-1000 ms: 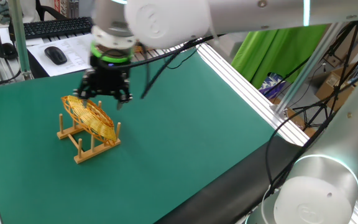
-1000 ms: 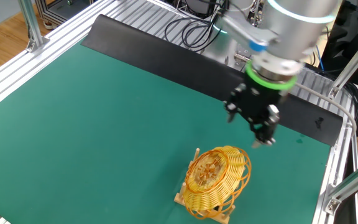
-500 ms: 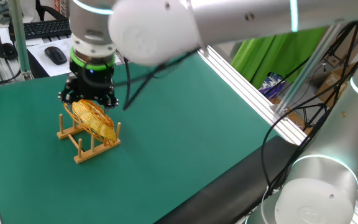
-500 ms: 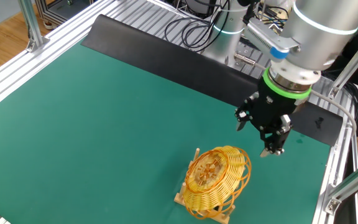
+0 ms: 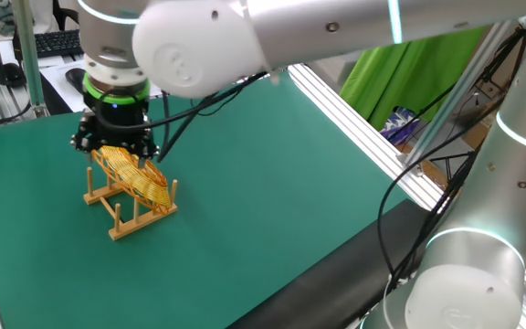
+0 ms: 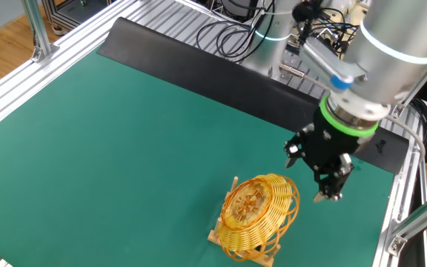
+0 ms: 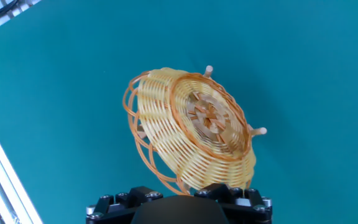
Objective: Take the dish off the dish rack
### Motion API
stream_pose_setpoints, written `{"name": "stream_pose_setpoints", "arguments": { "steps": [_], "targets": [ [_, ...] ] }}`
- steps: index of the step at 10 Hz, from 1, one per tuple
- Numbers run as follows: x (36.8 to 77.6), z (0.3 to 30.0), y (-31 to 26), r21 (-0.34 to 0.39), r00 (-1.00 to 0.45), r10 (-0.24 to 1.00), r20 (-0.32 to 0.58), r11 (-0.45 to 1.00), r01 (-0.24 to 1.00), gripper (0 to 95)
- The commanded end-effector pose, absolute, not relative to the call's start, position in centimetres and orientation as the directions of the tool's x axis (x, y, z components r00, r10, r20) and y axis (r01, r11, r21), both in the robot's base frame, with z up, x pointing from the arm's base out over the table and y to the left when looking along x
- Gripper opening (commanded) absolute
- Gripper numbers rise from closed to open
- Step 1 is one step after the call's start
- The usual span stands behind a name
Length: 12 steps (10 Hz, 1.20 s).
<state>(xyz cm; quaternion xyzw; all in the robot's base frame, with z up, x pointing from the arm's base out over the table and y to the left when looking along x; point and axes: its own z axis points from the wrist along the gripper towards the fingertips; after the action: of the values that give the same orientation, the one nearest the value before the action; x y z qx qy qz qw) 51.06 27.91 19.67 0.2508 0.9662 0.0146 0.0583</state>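
The dish (image 5: 137,175) is a golden wicker basket-plate standing on edge, tilted, between the pegs of the light-wood dish rack (image 5: 117,219) on the green mat. In the other fixed view the dish (image 6: 262,210) leans on the rack (image 6: 233,187), with its underside facing the camera. My gripper (image 5: 115,149) hovers at the dish's upper back rim; in the other fixed view the gripper (image 6: 329,191) is just right of the rim, apart from it. It looks open and empty. In the hand view the dish (image 7: 194,127) fills the middle, with two rack pegs (image 7: 209,70) behind it.
A keyboard (image 5: 80,38) and a mouse (image 5: 82,80) lie on a desk beyond the mat's far edge. Aluminium frame rails (image 5: 354,110) border the mat. A black strip (image 6: 199,59) and cables (image 6: 236,33) run along one side.
My gripper has moved from beside the dish toward its back rim and come lower. The dish and the rack have not moved.
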Motion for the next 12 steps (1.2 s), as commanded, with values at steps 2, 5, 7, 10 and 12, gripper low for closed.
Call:
{"name": "stream_pose_setpoints", "arguments": {
  "steps": [2, 5, 7, 10, 12],
  "targets": [
    [51.4, 18.8, 27.9, 0.056, -0.871, 0.474, -0.125, 0.88, 0.471, 76.0],
    [51.5, 17.8, 28.2, 0.059, -0.865, 0.48, -0.144, 0.877, 0.477, 76.0],
    [51.6, 17.2, 28.4, 0.066, -0.866, 0.482, -0.133, 0.876, 0.477, 76.0],
    [51.6, 16.8, 28.6, 0.053, -0.876, 0.465, -0.13, 0.885, 0.462, 76.0],
    [51.6, 16.8, 28.6, 0.043, -0.884, 0.455, -0.112, 0.891, 0.453, 76.0]
  ]
}}
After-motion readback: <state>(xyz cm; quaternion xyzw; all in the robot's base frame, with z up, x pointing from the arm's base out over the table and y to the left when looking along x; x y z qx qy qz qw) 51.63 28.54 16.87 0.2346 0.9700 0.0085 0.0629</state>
